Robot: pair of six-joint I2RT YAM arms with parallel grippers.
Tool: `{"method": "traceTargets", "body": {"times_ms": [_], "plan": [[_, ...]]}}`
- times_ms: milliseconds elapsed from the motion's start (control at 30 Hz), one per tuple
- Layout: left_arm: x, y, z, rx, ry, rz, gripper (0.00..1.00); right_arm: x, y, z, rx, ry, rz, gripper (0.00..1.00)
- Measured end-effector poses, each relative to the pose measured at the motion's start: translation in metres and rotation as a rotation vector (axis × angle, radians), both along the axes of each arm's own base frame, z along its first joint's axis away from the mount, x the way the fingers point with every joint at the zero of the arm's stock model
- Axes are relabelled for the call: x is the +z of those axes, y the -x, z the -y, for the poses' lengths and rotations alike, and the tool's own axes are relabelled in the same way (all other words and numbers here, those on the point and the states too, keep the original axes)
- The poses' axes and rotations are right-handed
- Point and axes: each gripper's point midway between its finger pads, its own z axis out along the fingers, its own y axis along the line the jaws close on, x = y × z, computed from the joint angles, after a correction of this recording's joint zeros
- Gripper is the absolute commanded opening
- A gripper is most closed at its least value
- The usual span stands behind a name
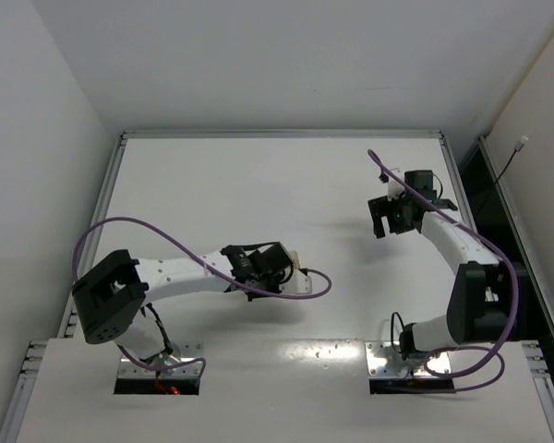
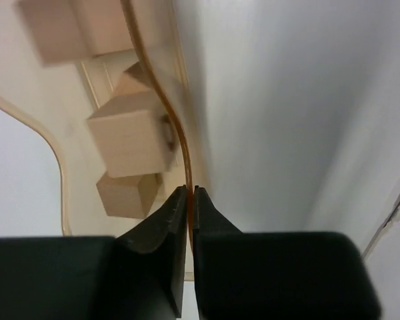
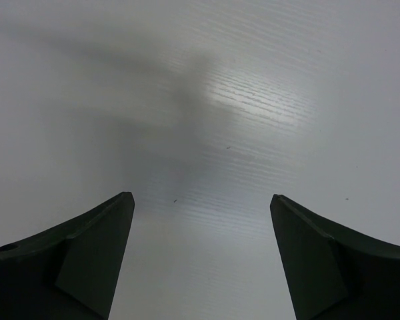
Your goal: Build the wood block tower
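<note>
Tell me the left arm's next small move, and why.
Probably lift and tilt the tan box slightly, to tip the wood blocks out. The left gripper is shut on the box's thin wall. The blocks lie crowded inside, awkward to pinch, and the right gripper hovers open over the table.

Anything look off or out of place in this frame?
Yes. The left tool is shut on the thin wall of the tan box, not on a block. The wood blocks lie jumbled beside that wall, tilted at different angles.
</note>
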Motion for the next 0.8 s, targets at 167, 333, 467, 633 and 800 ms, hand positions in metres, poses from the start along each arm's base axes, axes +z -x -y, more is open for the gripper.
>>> {"method": "traceTargets", "body": {"times_ms": [167,333,467,633,800], "plan": [[0.000,-0.003,0.003,0.062,0.045,-0.029,0.00,-0.004,0.001,0.000,0.006,0.004,-0.013,0.76],[0.002,-0.006,0.007,0.169,0.139,-0.141,0.00,-0.003,0.000,0.000,0.009,0.006,-0.016,0.76],[0.017,-0.018,0.017,0.259,0.261,-0.260,0.00,-0.006,0.000,0.001,0.011,0.007,-0.027,0.76],[0.050,-0.048,0.042,0.321,0.472,-0.434,0.00,-0.013,0.002,0.000,0.013,0.007,-0.054,0.76],[0.069,-0.083,0.052,0.401,0.682,-0.634,0.00,-0.020,0.000,0.000,0.014,0.005,-0.082,0.75]]}}
